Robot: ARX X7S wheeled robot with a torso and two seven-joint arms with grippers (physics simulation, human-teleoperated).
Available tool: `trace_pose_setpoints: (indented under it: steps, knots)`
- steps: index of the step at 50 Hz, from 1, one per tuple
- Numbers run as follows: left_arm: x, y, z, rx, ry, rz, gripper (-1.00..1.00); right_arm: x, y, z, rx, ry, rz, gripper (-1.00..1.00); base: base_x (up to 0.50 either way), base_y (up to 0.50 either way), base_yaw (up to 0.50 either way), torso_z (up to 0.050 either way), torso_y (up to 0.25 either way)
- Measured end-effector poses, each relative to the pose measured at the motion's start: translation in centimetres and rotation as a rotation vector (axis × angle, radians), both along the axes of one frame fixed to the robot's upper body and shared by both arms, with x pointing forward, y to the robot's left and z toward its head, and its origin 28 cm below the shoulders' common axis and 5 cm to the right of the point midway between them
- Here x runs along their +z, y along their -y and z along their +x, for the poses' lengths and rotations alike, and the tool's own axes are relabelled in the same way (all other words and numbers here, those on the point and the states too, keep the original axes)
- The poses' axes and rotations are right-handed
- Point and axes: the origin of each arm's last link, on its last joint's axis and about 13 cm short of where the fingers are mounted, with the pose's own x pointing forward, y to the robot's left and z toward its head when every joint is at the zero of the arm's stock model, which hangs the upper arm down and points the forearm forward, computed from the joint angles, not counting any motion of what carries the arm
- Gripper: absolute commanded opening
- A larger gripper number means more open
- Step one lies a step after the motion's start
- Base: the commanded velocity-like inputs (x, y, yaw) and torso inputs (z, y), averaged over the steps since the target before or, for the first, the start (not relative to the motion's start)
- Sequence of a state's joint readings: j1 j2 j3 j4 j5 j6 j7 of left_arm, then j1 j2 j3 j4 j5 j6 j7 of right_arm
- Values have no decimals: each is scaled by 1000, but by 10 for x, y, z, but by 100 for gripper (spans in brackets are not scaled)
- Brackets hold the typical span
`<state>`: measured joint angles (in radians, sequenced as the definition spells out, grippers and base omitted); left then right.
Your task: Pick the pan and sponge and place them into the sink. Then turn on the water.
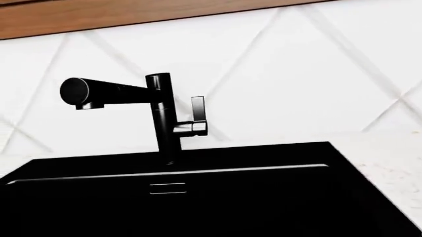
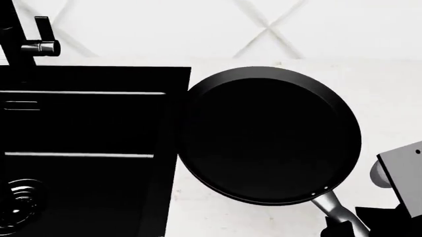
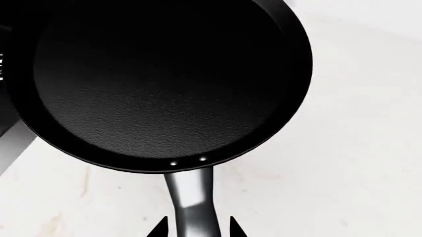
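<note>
A: where are we at? looks like the pan (image 2: 270,136) step; it's up above the worktop's left edge, rim just over the sink (image 2: 86,128) lip; no sponge in view

B: yep; right gripper (image 3: 197,232) has a finger each side of the handle (image 3: 191,197), can't tell if it's clamped; left one's not showing; I'd guess next comes carrying it left over the basin, then the faucet (image 1: 161,116)

A kitchen — sink (image 1: 277,197), faucet (image 1: 161,116) (tiled wall (image 1: 297,74)).
</note>
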<state>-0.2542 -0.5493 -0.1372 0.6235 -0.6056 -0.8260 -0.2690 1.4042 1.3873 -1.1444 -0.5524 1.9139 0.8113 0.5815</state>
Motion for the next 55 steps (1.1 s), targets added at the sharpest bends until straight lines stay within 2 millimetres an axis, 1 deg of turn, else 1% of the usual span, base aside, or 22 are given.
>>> trace_pose_setpoints:
  steps: [28,55]
  knots:
    - [-1,0,0,3,1,1,100,0,0,-1,4,4,3,-100,82,448,0,1,3]
    - [0,-1,-1,7,2,2,100,-9,0,-5,-4,-21,15,-100,78,469,0,1,2]
